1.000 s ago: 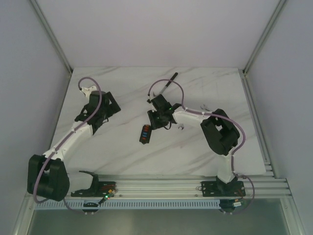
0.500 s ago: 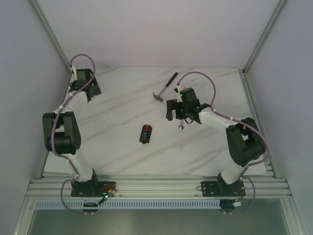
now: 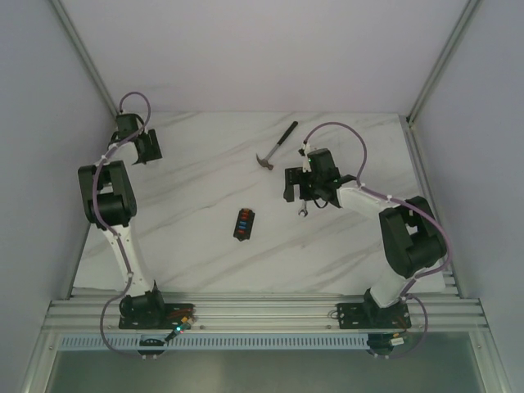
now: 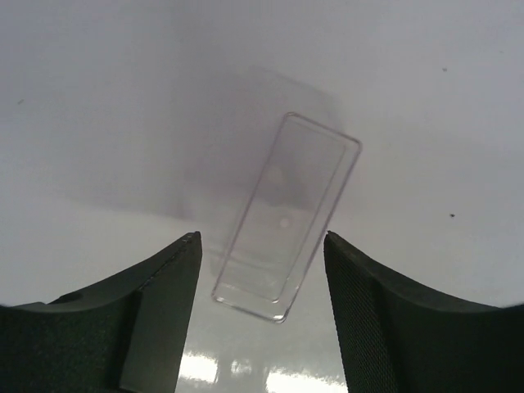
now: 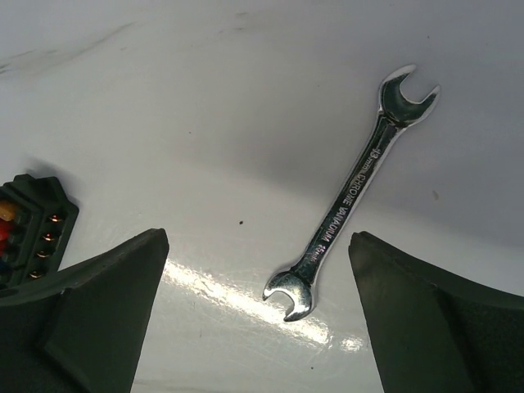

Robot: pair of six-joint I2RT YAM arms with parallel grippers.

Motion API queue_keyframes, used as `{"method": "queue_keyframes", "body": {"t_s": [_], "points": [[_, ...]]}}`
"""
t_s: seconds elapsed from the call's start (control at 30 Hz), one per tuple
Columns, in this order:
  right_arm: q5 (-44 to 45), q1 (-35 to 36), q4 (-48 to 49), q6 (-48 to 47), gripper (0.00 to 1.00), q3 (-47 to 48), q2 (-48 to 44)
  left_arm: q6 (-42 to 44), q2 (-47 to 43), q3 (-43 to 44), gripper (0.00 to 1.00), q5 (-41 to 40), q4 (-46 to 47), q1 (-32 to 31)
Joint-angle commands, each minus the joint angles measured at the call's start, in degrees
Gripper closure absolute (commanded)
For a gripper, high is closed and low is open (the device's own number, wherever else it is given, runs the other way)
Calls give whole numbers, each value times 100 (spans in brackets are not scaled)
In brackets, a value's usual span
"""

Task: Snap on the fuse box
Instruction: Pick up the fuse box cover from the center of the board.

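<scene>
1. The left gripper (image 4: 260, 240) has swung out to the far-left corner. It hangs spread open and empty over a clear lid (image 4: 286, 213) lying flat on the surface (image 3: 205, 254).
2. The right gripper (image 5: 258, 239) has drawn back from the fuse box (image 3: 243, 223). It now hovers over the wrench (image 5: 352, 192), wide open and holding nothing.
3. The fuse box sits alone mid-surface, uncovered, well apart from the lid.
4. Likely next is picking up the lid; snapping hasn't begun.

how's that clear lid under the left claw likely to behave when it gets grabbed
The clear lid looks thin and hollow, so it is probably light and a bit flexible. It lies flat on the glossy table, so it may slide rather than lift. Its smooth walls are possibly slippery.
</scene>
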Motion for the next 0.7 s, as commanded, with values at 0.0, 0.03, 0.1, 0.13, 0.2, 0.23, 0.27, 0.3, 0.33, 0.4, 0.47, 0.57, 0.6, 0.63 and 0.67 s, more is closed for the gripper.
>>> {"method": "queue_keyframes", "body": {"t_s": [0.0, 0.03, 0.1, 0.13, 0.2, 0.23, 0.27, 0.3, 0.33, 0.4, 0.47, 0.57, 0.6, 0.63, 0.67], "points": [[-53, -45, 19, -73, 0, 38, -44, 265, 265, 323, 32, 823, -233, 14], [-63, -57, 16, -73, 0, 40, -41, 266, 301, 326, 34, 904, -239, 6], [-86, -60, 11, -65, 0, 40, -35, 280, 350, 320, 41, 1044, -285, 0], [-96, -57, 16, -64, 0, 40, -23, 290, 357, 304, 44, 1056, -314, -10], [-119, -58, 17, -64, 0, 26, -11, 321, 335, 259, 51, 998, -375, -54], [-134, -59, 19, -64, 0, 19, -24, 327, 297, 217, 53, 935, -387, -90], [-136, -61, 18, -64, 0, 3, -32, 326, 249, 180, 56, 837, -386, -129], [-136, -60, 16, -64, 0, -9, -50, 316, 178, 123, 57, 737, -397, -173], [-130, -54, 15, -64, 0, -26, -64, 306, 95, 62, 59, 653, -391, -225], [-127, -62, 26, -57, 0, -74, -128, 268, -152, -101, 61, 511, -394, -360], [-101, -54, 67, -43, 0, -162, -215, 196, -435, -300, 61, 322, -396, -534], [-36, -60, 120, 8, 0, -336, -358, 16, -934, -672, 61, 202, -389, -862], [-15, -66, 146, 28, 0, -399, -413, -50, -1125, -841, 62, 216, -379, -970], [-1, -63, 183, 44, 0, -478, -474, -123, -1332, -1000, 63, 186, -360, -1110], [23, -55, 216, 68, 0, -556, -539, -200, -1534, -1195, 63, 141, -340, -1248]]}}
